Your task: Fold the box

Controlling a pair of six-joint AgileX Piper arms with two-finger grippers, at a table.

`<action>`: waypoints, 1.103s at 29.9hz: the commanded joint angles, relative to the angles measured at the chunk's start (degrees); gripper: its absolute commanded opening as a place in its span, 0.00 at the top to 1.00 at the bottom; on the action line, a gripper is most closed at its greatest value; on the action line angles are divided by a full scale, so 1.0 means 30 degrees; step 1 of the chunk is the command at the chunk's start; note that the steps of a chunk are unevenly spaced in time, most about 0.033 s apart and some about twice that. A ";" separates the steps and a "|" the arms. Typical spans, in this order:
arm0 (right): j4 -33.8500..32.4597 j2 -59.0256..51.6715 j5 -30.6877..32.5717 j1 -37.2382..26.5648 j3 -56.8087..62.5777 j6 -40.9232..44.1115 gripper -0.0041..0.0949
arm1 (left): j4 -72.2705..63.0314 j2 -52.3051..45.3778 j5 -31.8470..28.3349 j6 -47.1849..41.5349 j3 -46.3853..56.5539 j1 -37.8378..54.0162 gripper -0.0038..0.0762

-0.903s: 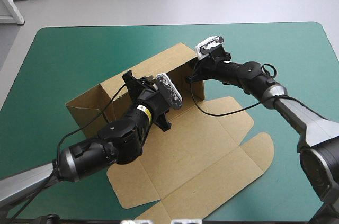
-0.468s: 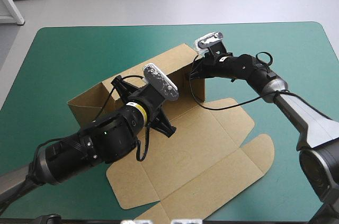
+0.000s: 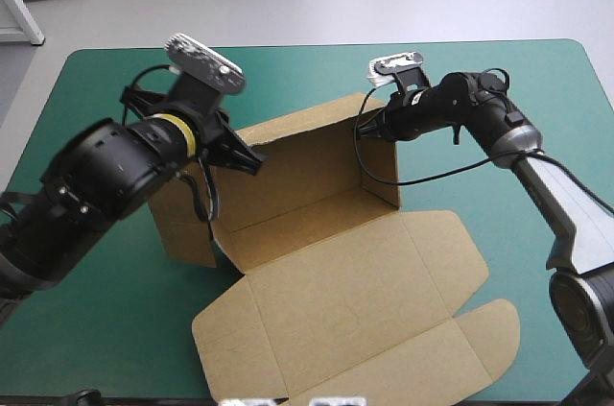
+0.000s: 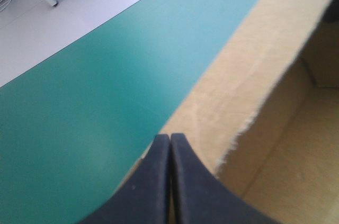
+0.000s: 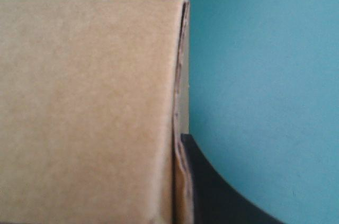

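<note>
The brown box (image 3: 317, 224) stands on the teal-green cover as an open tray, its walls raised and its lid (image 3: 355, 320) flat toward the front. My left gripper (image 3: 257, 163) hovers at the left end of the back wall. In the left wrist view this gripper (image 4: 169, 138) is shut in one pointed arch over the wall's outer face (image 4: 249, 54), with no board between the fingers. My right gripper (image 3: 372, 128) is shut on the box at the back right corner. In the right wrist view the board (image 5: 85, 102) hides one finger, and the other finger (image 5: 212, 192) lies along its edge.
Bare teal-green cover (image 3: 288, 70) stretches behind the box to the far edge, and more lies to the right (image 3: 547, 262) of the lid. The left arm's bulk hangs over the table's left side.
The left gripper shut and drew back out of the box to the left and upward. The box slid right and turned, its right corner carried along by the right gripper.
</note>
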 commanded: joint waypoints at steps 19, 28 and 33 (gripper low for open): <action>-0.1670 0.0811 0.6089 -0.0133 -0.4859 0.2844 0.96 | -1.2444 0.0841 -0.3503 0.7857 -0.1062 1.2739 0.96; -0.1670 0.3209 0.3641 -0.0133 -0.4859 0.2449 0.96 | -1.2481 0.0931 -0.3503 0.7857 -0.1062 1.2739 0.96; -0.1514 0.3137 0.2105 -0.0133 -0.5104 0.1839 0.80 | -1.2481 0.0931 -0.3503 0.7857 -0.1062 1.2739 0.96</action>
